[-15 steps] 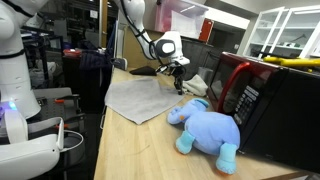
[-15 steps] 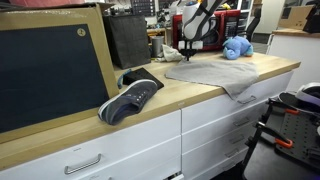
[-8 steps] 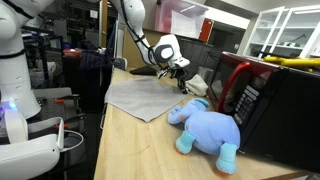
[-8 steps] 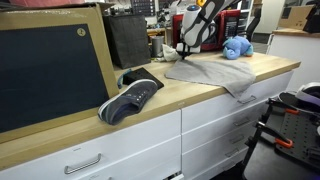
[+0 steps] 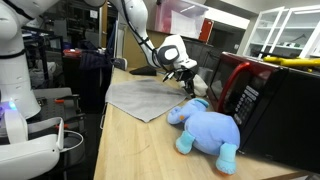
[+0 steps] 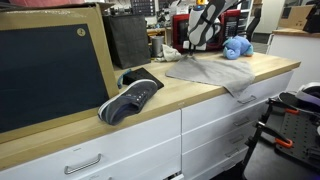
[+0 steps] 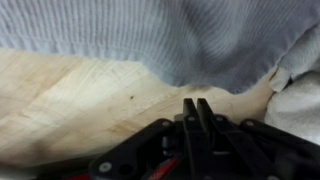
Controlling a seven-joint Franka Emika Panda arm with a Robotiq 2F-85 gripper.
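1. The grey ribbed cloth (image 5: 140,98) is lying spread flat on the light wooden countertop (image 5: 125,150). In an exterior view one of its corners (image 6: 238,88) is hanging over the front edge.
2. The black Robotiq gripper (image 5: 187,80) is hovering low over the cloth's far hem, on the side nearest the microwave.
3. In the wrist view the gripper (image 7: 197,104) is showing its fingers pressed together with nothing visible between them. The tips are sitting over bare wood, just short of the hem.
4. My read: closed like this, it is only good for nudging. Any pinch on the hem needs the fingers spreading first, while they are clear of the fabric.
5. The hem is curving here, so I'd be lining the fingers up across the edge rather than along it. I'd also be keeping the approach shallow so that a single layer is going between the pads.
6. A white crumpled fabric lump (image 7: 296,95) is lying just beside the hem. The risk is snagging both at once, so I'd be biasing away from it.
7. A light-blue plush elephant (image 5: 207,128) is lying near the cloth's edge, in front of the black-and-red microwave (image 5: 268,100). The wrist is working close to both.
8. A grey sneaker (image 6: 130,97) and a cardboard box with a dark panel are sitting well apart from all this.
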